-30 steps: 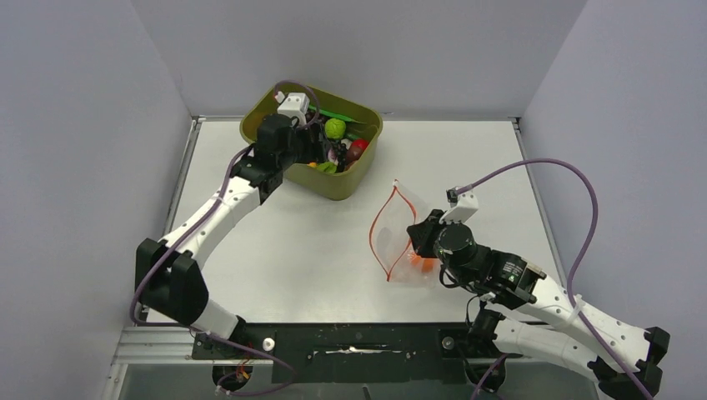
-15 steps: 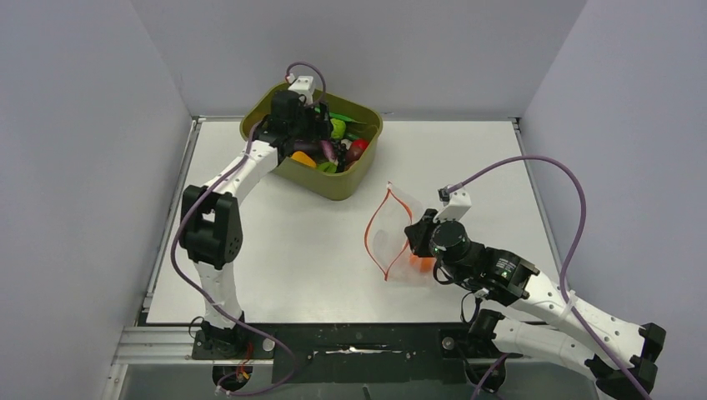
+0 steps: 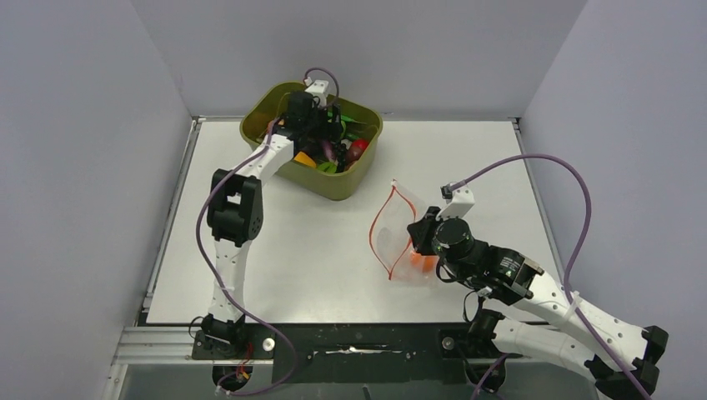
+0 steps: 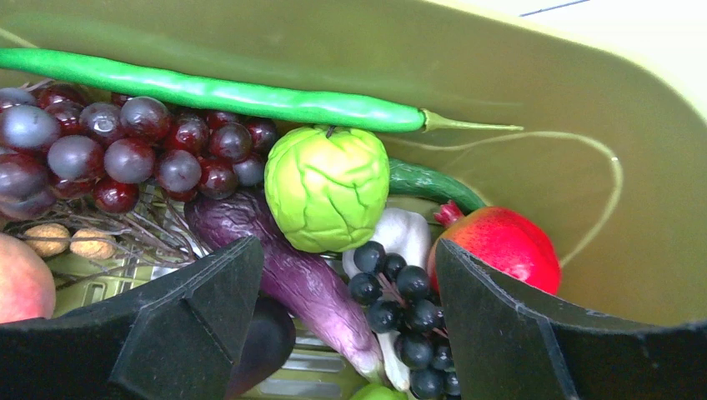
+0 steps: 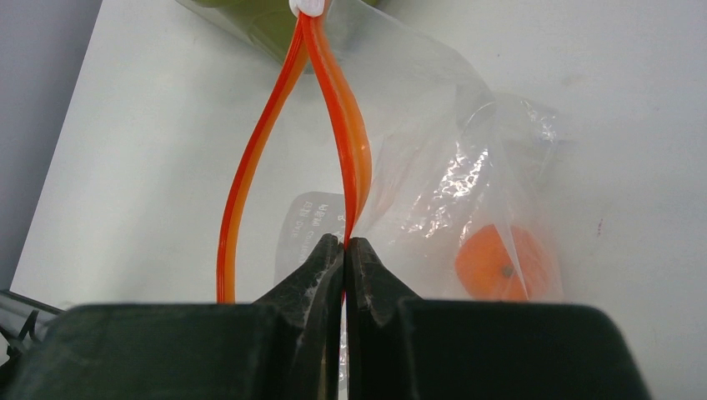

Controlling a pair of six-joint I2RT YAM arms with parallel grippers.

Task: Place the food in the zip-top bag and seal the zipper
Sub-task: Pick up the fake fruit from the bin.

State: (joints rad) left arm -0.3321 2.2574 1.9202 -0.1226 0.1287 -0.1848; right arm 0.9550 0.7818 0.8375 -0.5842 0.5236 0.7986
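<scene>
My left gripper (image 3: 321, 140) (image 4: 346, 260) hangs open inside the olive tub (image 3: 348, 180) over the food. Between its fingers lie a purple eggplant (image 4: 304, 279) and dark grapes (image 4: 402, 310), untouched; a green round fruit (image 4: 327, 187) sits just beyond. Red-purple grapes (image 4: 125, 154) and a long green bean (image 4: 208, 90) lie farther back. The clear zip-top bag (image 3: 393, 236) (image 5: 454, 162) lies right of centre with its mouth spread open. My right gripper (image 3: 416, 237) (image 5: 344, 243) is shut on one side of the red-orange zipper (image 5: 248, 171). An orange fruit (image 5: 498, 262) is inside the bag.
A red pomegranate (image 4: 504, 246), a white garlic (image 4: 404, 233) and a peach (image 4: 21, 279) also fill the tub. The tub's wall (image 4: 542, 100) rises close behind the food. Grey walls enclose the table (image 3: 292, 250) on three sides.
The left arm has stretched farther over the tub, carrying its gripper down into the tub, and the jaws have spread wider. The right gripper keeps its hold on the bag.
</scene>
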